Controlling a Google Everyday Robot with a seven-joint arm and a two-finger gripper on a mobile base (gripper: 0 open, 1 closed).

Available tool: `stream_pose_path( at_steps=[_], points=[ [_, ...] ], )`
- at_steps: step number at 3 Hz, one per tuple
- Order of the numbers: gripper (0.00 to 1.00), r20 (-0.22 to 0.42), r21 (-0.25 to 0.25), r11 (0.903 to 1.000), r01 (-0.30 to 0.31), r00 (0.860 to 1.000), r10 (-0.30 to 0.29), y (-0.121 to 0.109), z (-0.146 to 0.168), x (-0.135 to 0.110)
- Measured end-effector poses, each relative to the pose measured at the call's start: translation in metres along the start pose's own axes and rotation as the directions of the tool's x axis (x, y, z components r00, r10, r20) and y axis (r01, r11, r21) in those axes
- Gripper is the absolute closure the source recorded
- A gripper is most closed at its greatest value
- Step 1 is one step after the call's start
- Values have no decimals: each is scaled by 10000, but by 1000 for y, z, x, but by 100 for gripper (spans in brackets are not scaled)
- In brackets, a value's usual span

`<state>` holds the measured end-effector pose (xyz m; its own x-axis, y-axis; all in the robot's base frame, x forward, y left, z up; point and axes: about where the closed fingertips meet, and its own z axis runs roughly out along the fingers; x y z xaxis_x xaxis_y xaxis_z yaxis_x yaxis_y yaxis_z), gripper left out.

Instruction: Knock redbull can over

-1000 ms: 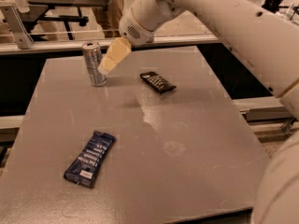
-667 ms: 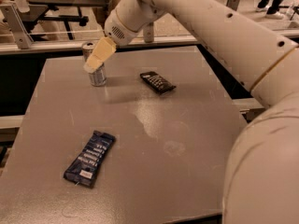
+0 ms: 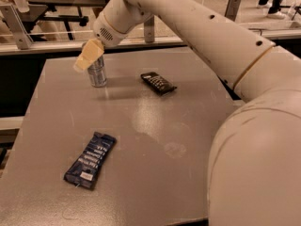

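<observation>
The redbull can [image 3: 97, 73] stands upright near the far left of the grey table [image 3: 141, 126]; it is slim and silver with bluish panels. My gripper [image 3: 87, 56] hangs from the white arm, with its cream-coloured fingers [image 3: 90, 54] in front of the can's upper part, covering its top and slanting down to the left. Whether it touches the can cannot be told.
A black snack wrapper [image 3: 158, 83] lies right of the can. A dark blue wrapper [image 3: 90, 159] lies at the front left. The big white arm [image 3: 211, 46] spans the right side of the view. A railing [image 3: 28, 36] runs behind the table.
The gripper has swung left, from the can's right side to across its top. The can still stands upright in the same spot.
</observation>
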<state>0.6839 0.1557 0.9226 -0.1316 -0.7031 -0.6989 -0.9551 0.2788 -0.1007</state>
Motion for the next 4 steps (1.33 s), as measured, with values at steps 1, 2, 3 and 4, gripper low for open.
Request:
stream_pose_path(
  at_steps=[1, 2, 3, 4],
  points=[
    [49, 54, -183, 9998, 90, 9999, -89, 6, 0, -2],
    [71, 98, -269, 9994, 197, 9998, -194, 9, -7, -3],
    [100, -673, -403, 9866, 1579, 9848, -1604, 22, -50, -13],
    [100, -2212, -1315, 9457, 2971, 9212, -3201, 48, -74, 5]
  ],
)
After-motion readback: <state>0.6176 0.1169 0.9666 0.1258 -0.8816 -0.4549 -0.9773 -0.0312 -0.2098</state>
